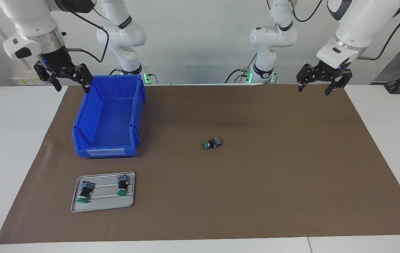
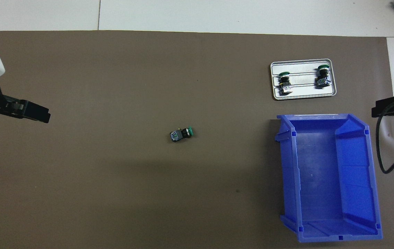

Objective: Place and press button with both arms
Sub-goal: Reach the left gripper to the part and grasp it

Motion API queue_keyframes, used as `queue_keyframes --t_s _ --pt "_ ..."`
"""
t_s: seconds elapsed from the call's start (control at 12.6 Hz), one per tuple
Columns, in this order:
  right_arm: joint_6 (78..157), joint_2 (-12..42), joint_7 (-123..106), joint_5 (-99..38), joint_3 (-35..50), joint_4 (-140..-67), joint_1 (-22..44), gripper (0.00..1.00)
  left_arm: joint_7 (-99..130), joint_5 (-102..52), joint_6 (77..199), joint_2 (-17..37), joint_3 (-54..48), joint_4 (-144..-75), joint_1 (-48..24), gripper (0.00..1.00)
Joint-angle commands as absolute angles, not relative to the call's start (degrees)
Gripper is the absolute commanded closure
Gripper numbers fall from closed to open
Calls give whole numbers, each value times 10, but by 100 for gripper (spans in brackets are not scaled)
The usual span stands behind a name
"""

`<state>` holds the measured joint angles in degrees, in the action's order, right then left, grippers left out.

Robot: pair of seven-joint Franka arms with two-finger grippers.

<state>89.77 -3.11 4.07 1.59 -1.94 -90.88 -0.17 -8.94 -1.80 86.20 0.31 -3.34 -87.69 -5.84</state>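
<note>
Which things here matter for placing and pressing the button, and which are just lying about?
Job: loose button lying on its side mid-mat; left gripper and right gripper, both open, raised.
Lying about: blue bin; grey tray holding two buttons.

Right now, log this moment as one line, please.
stage: not started | button: lying on mat mid-table, untouched | tray: two more buttons | bin: empty | left gripper: open, raised, moving | right gripper: open, raised beside bin

blue bin (image 1: 106,119) | grey tray (image 1: 103,205), farther out | brown mat (image 1: 273,175)
</note>
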Motion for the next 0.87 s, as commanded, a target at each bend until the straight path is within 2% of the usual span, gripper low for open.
queue_keyframes --t_s 0.0,0.24,0.4,0.63,0.79 --pt "900 -33 54 15 -13 -909 9 0 -182 -12 919 -44 -31 -965 -102 0" --pt "903 -33 74 16 -13 -909 16 0 -244 -14 1019 -76 -32 -1063 -164 0" --pt "902 -33 72 16 -13 -909 16 0 -311 -21 1052 -71 -33 -1093 -193 0" --pt "902 -33 72 15 -13 -910 16 0 -361 -49 1123 -41 -32 -1126 -233 0" --pt "900 -34 71 15 -13 -910 14 0 -357 -49 1200 5 -32 -1143 -276 0"
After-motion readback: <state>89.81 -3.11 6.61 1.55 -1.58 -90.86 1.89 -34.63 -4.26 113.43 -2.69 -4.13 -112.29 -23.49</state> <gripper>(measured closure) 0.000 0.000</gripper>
